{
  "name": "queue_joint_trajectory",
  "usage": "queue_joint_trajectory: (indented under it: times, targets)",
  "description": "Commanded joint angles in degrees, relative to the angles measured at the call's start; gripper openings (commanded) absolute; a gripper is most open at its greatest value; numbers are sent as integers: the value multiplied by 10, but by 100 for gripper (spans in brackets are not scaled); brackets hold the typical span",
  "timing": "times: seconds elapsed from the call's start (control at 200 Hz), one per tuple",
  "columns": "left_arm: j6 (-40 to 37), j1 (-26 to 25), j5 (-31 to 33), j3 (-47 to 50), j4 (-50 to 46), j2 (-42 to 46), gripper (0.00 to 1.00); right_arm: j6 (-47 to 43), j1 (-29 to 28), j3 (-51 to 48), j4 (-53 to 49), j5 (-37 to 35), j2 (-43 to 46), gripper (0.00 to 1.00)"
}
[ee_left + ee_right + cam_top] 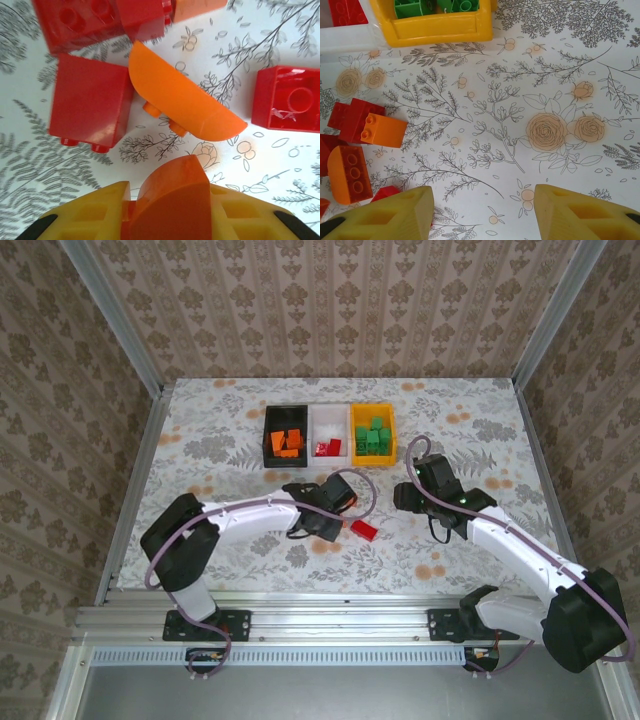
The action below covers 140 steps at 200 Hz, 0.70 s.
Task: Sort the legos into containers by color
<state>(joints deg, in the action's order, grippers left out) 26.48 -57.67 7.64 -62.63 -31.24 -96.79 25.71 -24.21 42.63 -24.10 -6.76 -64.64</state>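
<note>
An orange brick [172, 190], pinched in the left gripper [170, 215], hangs over loose legos [90, 102] on the near side of the black bin [270, 420]. The grasp seems done. Next, carry it over that bin's orange pieces [290, 443] and release. The right gripper [480, 212], right of the bin, is spread and empty.
</note>
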Motion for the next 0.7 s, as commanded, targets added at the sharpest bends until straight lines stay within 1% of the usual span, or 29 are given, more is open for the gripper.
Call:
queue_joint_trajectory:
  times: [0.0,0.14,0.265,0.37,0.495,0.59,0.655,0.665,0.695]
  targets:
    - [-28,25,31,-70,-58,44,32,6,0,-13,10,13,10,56]
    - [-57,105,54,-166,-114,22,32,19,-1,-25,30,32,4,56]
    - [-64,190,46,-240,-137,-29,32,27,-4,-36,41,45,5,55]
    - [-66,247,26,-309,-154,-96,31,30,-8,-44,44,50,5,55]
    - [-71,291,10,-392,-166,-179,31,31,-15,-50,43,55,7,55]
    - [-71,311,2,-456,-177,-243,30,32,-19,-51,41,59,11,55]
    - [-72,312,0,-501,-189,-282,30,32,-20,-50,40,61,11,55]
    - [-71,325,-1,-508,-191,-288,30,31,-21,-50,39,61,11,55]
    - [-71,332,-4,-526,-197,-303,30,31,-21,-49,37,62,12,55]
